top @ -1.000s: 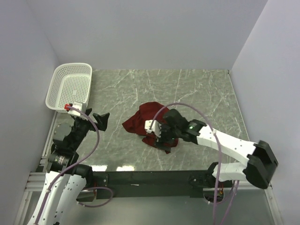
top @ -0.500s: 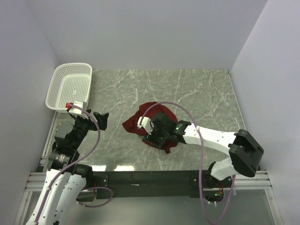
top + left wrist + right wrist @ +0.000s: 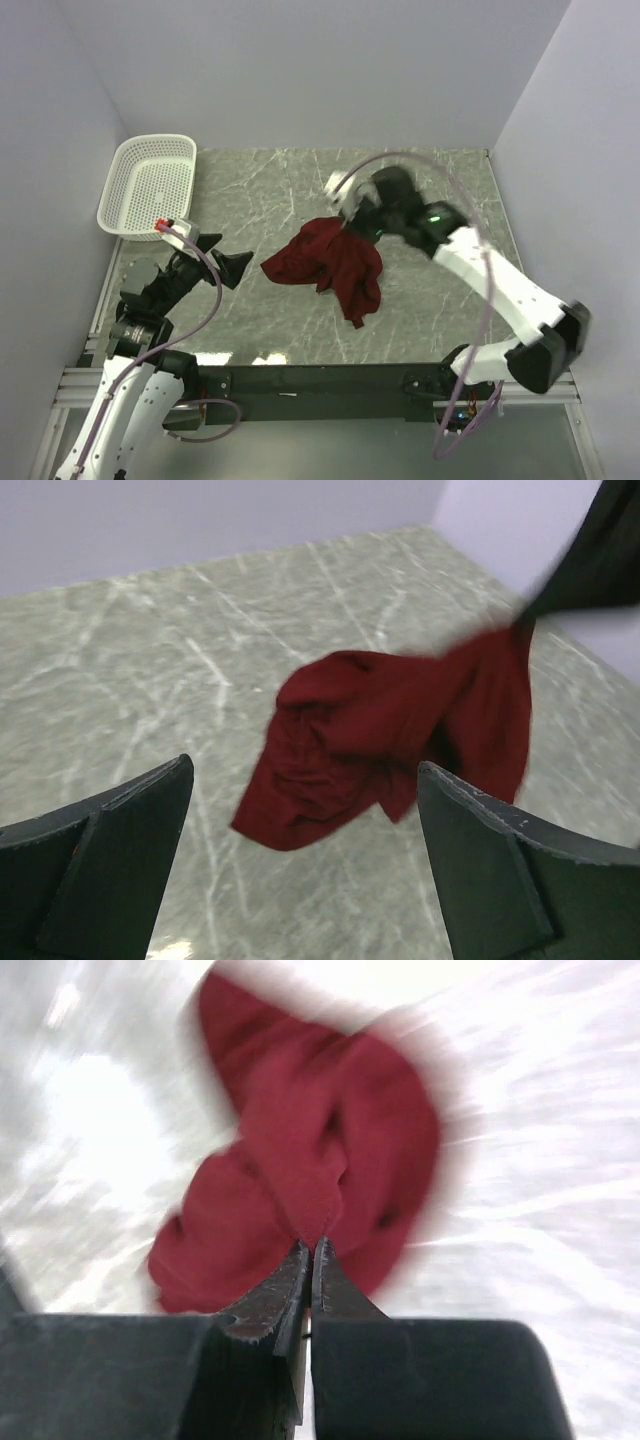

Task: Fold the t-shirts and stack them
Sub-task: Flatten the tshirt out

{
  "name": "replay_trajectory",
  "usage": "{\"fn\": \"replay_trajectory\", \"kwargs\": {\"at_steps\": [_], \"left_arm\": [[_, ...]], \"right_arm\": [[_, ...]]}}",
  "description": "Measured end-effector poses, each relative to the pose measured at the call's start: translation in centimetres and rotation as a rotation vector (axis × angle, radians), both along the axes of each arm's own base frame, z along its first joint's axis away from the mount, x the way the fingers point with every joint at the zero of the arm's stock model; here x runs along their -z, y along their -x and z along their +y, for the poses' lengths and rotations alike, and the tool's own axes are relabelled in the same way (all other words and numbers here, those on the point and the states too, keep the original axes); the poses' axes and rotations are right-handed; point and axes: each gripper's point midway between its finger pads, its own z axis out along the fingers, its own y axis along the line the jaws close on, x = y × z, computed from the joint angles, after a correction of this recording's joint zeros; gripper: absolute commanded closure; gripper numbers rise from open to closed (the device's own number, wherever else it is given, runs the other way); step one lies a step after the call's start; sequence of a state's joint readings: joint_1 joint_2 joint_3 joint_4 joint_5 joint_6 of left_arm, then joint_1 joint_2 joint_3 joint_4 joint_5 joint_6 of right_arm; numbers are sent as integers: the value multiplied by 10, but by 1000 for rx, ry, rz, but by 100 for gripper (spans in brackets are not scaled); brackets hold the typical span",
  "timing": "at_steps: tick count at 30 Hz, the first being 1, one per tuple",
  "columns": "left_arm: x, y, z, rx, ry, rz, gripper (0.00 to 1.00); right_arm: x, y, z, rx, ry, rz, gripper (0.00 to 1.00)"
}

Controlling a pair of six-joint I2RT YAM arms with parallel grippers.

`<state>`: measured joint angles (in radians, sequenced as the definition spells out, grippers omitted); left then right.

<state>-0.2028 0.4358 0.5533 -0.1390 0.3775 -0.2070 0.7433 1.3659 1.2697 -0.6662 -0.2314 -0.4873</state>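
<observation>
**Fig. 1. Lifting the crumpled shirt before any fold**

The right gripper (image 3: 310, 1250) was clenched on a pinch of the maroon t-shirt (image 3: 335, 265). The shirt hung bunched from that grip near the middle of the table (image 3: 440, 180), its lower folds apparently on the surface. The left gripper (image 3: 235, 268) stood wide apart and empty, just left of the cloth. Judged step: unfurling, with no fold yet made. The next move likely called for a second grasp on a free edge, so the shirt could be laid flat.
</observation>
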Motion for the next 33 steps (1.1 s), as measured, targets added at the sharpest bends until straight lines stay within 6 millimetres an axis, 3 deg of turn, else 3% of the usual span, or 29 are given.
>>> {"fn": "replay_trajectory", "kwargs": {"at_steps": [2, 4, 6, 8, 11, 17, 22, 25, 29, 31, 33], "left_arm": [[2, 1, -8, 47, 8, 11, 1], [6, 1, -16, 92, 21, 36, 1], [9, 1, -24, 132, 35, 65, 1], [12, 2, -33, 171, 53, 95, 1], [15, 7, -47, 223, 73, 126, 1], [16, 21, -91, 346, 104, 171, 3], [40, 23, -141, 404, 25, 239, 1], [66, 13, -164, 395, -69, 268, 1], [103, -15, -177, 322, -197, 299, 4], [113, -30, -179, 281, -239, 297, 5], [117, -41, -181, 254, -263, 287, 14]], "right_arm": [[-54, -25, -24, 68, -75, -109, 100], [-114, -28, -38, 91, -156, -231, 100], [-152, -21, -43, 87, -212, -307, 100], [-175, -13, -49, 87, -249, -351, 100], [-180, -12, -55, 105, -256, -356, 100], [-163, -20, -64, 153, -221, -297, 100], [-166, -16, -64, 155, -234, -278, 100], [-171, -14, -64, 152, -247, -282, 100], [-172, -12, -67, 154, -251, -281, 100], [-174, -11, -70, 158, -255, -286, 100], [-175, -9, -74, 163, -259, -292, 100]]}}
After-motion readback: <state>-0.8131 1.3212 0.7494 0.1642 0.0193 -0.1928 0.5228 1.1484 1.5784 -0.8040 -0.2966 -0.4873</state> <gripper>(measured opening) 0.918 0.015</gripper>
